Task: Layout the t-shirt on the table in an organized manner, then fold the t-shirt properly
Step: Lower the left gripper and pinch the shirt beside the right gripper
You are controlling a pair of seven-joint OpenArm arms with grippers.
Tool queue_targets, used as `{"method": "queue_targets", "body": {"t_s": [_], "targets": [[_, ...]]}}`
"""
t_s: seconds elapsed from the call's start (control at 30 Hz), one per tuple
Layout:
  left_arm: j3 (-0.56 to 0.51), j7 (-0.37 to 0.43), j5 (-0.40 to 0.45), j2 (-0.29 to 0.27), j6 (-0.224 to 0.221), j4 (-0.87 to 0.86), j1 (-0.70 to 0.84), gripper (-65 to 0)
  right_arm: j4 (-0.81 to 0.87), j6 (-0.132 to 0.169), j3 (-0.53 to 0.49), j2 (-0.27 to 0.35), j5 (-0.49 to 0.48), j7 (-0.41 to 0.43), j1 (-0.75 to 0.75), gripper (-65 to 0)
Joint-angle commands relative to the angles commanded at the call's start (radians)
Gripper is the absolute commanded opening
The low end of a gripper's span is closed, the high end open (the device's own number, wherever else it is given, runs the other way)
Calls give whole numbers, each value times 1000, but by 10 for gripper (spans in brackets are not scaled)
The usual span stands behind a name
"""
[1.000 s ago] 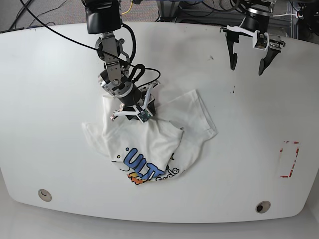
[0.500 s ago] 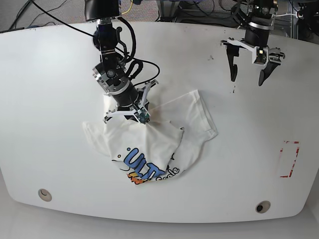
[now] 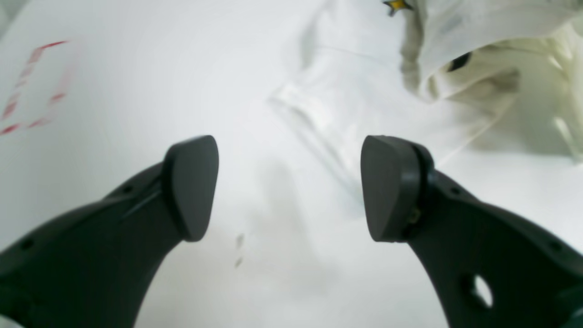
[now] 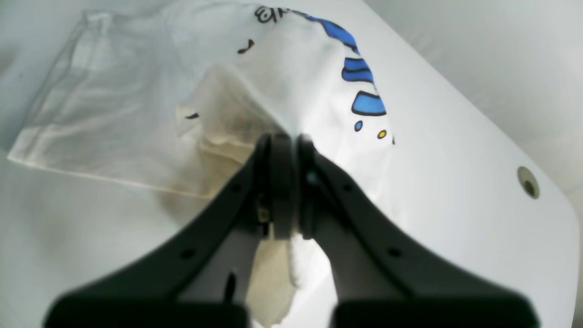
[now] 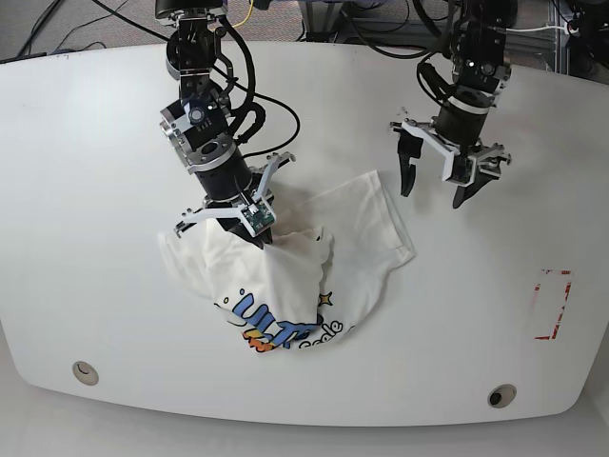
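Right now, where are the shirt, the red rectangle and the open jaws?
t-shirt (image 5: 366, 214): base view, on its plain white cloth.
red rectangle mark (image 5: 553, 305): base view, inside its outline.
left gripper (image 5: 434, 186): base view, between its open jaws.

Blue cartoon letters "ULT" were read on the crumpled white printed cotton t-shirt (image 5: 285, 276); the remaining lettering could not be read.

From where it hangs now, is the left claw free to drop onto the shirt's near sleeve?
Probably yes: the left claw hangs open above bare table, and nothing lies between it and the t-shirt sleeve; the right claw pinches fabric farther off.
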State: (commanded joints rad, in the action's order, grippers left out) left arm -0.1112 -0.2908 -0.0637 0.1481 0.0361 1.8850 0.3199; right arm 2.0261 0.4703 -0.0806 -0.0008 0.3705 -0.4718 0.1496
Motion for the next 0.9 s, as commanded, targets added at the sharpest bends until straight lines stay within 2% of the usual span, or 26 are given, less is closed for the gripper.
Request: {"method": "queue_targets", "body": {"t_s": [0.1, 0.4, 0.9], "targets": [[0, -28, 0, -38, 0, -63, -52, -185, 2, 0, 3, 0, 2, 2, 9, -637], [-26, -89, -2, -78, 2, -169, -114, -185, 12, 0, 37, 0, -3, 6, 35, -637], [-132, -91, -3, -83, 2, -339, -166, -185, 14, 0, 49, -2, -5, 8, 37, -637]]}}
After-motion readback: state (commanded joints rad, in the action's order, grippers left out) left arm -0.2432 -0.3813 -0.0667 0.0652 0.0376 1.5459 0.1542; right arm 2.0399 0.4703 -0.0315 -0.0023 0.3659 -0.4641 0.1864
